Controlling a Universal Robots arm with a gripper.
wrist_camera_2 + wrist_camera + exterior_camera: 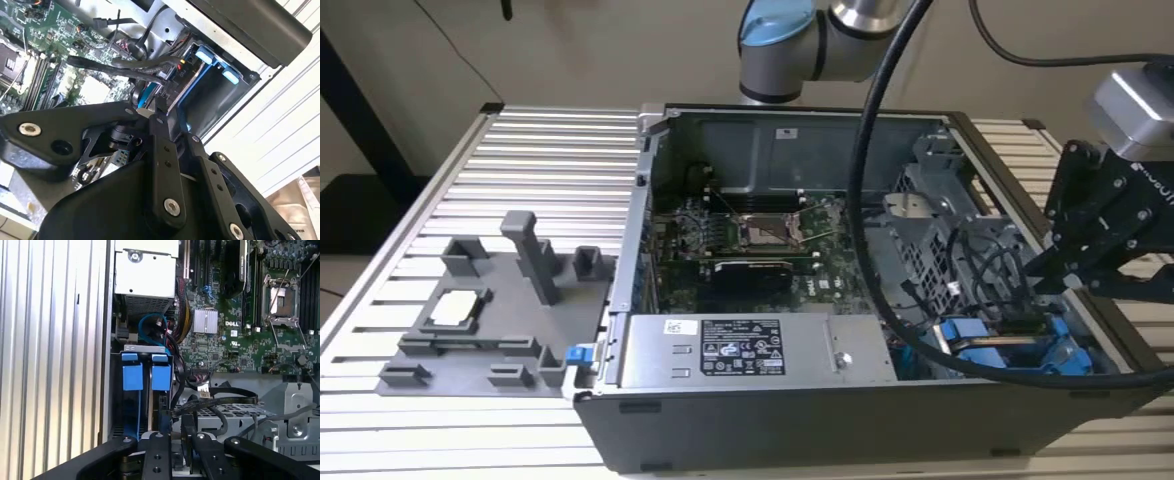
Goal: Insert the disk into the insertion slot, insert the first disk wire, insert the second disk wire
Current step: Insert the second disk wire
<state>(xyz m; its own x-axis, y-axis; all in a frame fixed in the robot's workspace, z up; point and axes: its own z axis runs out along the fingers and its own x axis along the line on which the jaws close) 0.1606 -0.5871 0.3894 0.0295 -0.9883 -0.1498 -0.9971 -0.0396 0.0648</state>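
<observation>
The disk (1007, 347), in its blue carrier, sits inside the insertion slot (1091, 335) at the case's near corner on the exterior view's right. In the first wrist view the carrier's two blue tabs (146, 372) stick up from the slot (116, 390). My black gripper (1047, 295) hangs just above the disk's end. Its fingers (156, 447) stand close together on the end of a black disk wire (200, 404) that runs back over the perforated cage. In the second wrist view the gripper (146, 111) is just off the blue carrier (186, 107).
A grey labelled power-supply box (740, 350) lies along the case's near side. The motherboard (747, 240) and a perforated metal cage (921, 240) fill the case, with loose black cables (987, 270) beside the slot. A grey fixture (480, 310) stands on the ribbed table (534, 150).
</observation>
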